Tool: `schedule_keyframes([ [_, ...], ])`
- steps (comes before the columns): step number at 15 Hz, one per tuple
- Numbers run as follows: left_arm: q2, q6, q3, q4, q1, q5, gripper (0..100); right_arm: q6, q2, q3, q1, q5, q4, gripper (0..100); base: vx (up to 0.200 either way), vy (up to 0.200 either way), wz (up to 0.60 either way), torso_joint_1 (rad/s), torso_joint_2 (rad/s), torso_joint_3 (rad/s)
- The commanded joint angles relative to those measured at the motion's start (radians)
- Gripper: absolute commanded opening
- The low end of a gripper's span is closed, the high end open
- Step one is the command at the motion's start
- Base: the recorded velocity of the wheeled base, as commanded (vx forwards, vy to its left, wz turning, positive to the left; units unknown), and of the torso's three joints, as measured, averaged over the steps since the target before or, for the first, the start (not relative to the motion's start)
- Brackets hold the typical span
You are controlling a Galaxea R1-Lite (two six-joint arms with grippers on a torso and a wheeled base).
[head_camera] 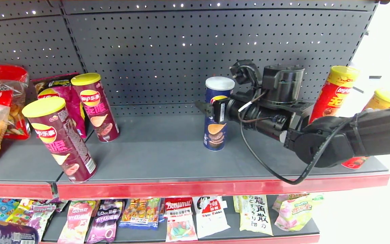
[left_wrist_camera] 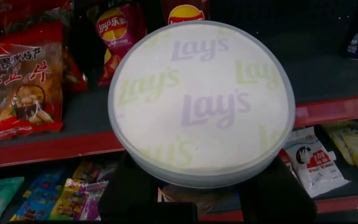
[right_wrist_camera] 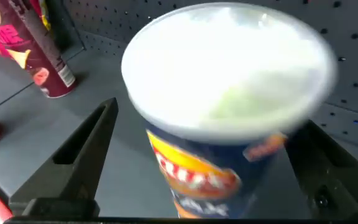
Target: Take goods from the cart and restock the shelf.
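Right hand (right_wrist_camera: 210,124) spread, fingers (right_wrist_camera: 79,155) either side of upright blue can (head_camera: 216,135) on shelf (head_camera: 168,149); left hand (left_wrist_camera: 213,202) clamped on white-lidded can (left_wrist_camera: 201,102).

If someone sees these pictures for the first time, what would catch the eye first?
First the right gripper at the blue can, which stands upright in the middle of the upper shelf, one finger on each side. Next a pale-lidded can, held in the left gripper before the shelves. Two purple cans stand at the shelf's left.
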Motion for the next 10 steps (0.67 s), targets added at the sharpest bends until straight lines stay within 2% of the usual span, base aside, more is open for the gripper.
schedule_keyframes([
  [1,-0.003,0.0,0.001,0.0,0.0,0.001,0,0.0,0.035,-0.016,0.002,-0.007,0.001,100,0.0,0.0,0.0,0.0,0.0,0.0],
  [2,-0.003,0.0,0.001,0.0,0.0,0.001,0,0.0,0.035,-0.017,0.002,-0.019,0.001,0,0.0,0.0,0.0,0.0,0.0,0.0],
  [7,-0.004,0.0,0.005,0.0,0.0,0.001,0,-0.002,0.026,-0.017,0.028,-0.099,0.004,0,0.0,0.0,0.0,0.0,0.0,0.0],
  [10,-0.004,0.0,0.007,0.0,0.0,0.001,0,-0.003,-0.025,-0.003,0.08,-0.21,0.05,0,0.0,0.0,0.0,0.0,0.0,0.0],
])
